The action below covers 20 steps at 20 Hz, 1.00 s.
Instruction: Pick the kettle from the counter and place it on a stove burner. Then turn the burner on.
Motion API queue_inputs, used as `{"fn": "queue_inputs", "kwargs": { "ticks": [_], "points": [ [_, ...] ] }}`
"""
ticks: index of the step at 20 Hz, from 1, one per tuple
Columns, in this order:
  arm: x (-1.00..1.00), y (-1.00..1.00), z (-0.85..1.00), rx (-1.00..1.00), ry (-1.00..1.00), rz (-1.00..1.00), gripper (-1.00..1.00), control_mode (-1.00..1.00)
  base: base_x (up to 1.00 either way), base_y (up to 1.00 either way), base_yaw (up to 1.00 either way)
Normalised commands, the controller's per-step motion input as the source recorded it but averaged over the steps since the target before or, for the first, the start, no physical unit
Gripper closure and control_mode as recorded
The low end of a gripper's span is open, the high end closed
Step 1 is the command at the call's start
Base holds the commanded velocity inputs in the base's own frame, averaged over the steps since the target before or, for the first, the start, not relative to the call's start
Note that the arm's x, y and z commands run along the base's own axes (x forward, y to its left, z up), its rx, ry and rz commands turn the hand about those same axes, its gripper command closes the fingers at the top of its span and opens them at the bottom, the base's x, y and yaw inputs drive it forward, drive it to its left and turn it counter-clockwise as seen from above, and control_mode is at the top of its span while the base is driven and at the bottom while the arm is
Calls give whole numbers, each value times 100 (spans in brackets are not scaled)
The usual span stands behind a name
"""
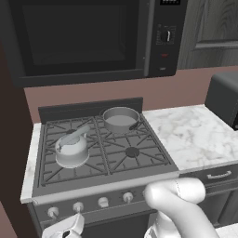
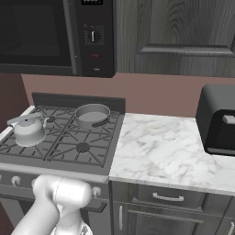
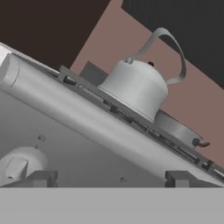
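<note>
The silvery kettle [image 1: 72, 148] [image 2: 28, 130] [image 3: 135, 87] stands upright on the grate over the stove's front-left burner. The front-right stove burner [image 1: 132, 151] [image 2: 82, 147] is bare. My gripper [image 1: 69, 229] [image 3: 111, 179] hangs low in front of the stove's knob panel, under its two leftmost knobs, well below the kettle. Its fingertips [image 3: 41, 178] stand wide apart, open and holding nothing. In the hand view a round silver knob [image 3: 19, 165] lies just beside the left fingertip. The marble counter [image 1: 195, 135] [image 2: 160, 151] lies to the right of the stove.
A straight-sided grey pot [image 1: 121, 118] [image 2: 92, 114] occupies the back-right burner. Several silver knobs [image 1: 103, 202] line the stove's front. A dark toaster [image 1: 225, 97] [image 2: 220, 119] sits at the counter's right end. A black microwave [image 1: 83, 37] [image 2: 46, 32] hangs above the stove.
</note>
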Motion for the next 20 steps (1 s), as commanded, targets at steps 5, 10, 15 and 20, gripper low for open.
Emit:
{"fn": "queue_inputs", "kwargs": {
  "ticks": [5, 10, 15, 20],
  "points": [
    [0, 30, -1, 0, 0, 7, -100, -100, 0, 0, 0],
    [2, 0, -7, 0, -1, 0, -100, -100, 0, 0, 0],
    [5, 0, -19, -1, 0, 0, -100, -100, 0, 0, 0],
    [12, 0, -2, 0, 0, 0, -100, -100, 0, 0, 0]
  ]
}}
